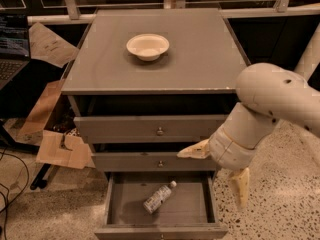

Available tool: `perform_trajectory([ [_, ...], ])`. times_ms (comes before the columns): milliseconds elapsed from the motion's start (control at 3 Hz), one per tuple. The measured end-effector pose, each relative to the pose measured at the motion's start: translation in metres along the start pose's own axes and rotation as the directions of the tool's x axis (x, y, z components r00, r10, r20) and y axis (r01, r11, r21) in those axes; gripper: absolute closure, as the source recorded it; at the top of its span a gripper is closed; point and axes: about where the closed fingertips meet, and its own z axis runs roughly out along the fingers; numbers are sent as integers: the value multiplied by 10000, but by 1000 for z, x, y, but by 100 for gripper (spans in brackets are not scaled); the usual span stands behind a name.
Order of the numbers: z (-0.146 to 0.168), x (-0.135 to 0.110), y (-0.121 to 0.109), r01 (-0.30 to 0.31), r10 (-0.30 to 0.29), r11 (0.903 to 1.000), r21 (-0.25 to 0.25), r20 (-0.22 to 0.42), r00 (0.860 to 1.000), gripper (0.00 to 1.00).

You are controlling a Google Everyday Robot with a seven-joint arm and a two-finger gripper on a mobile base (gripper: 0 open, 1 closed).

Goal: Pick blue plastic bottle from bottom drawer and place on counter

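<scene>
The blue plastic bottle (159,197) lies on its side on the floor of the bottom drawer (187,206), which is pulled open; its white cap points up and to the right. My gripper (217,169) hangs at the right front of the cabinet, level with the middle drawer and above the open drawer's right side. It is open and empty: one pale finger (193,151) points left, the other (240,186) points down. It is up and to the right of the bottle, not touching it. The grey counter (200,54) is the cabinet's top.
A white bowl (148,46) sits on the counter, left of centre. The two upper drawers with knobs (159,131) are closed. Cardboard pieces (62,149), cables and a laptop (12,44) lie to the left. Speckled floor (280,199) is on the right.
</scene>
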Motion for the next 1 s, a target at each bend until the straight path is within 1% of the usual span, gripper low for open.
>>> perform_trajectory([
  [333, 35, -2, 5, -553, 591, 9972, 494, -791, 9951, 0],
  [667, 66, 13, -6, -764, 865, 9884, 1314, -732, 9936, 0],
  [1000, 99, 30, -15, -857, 895, 9830, 1625, -162, 9959, 0],
])
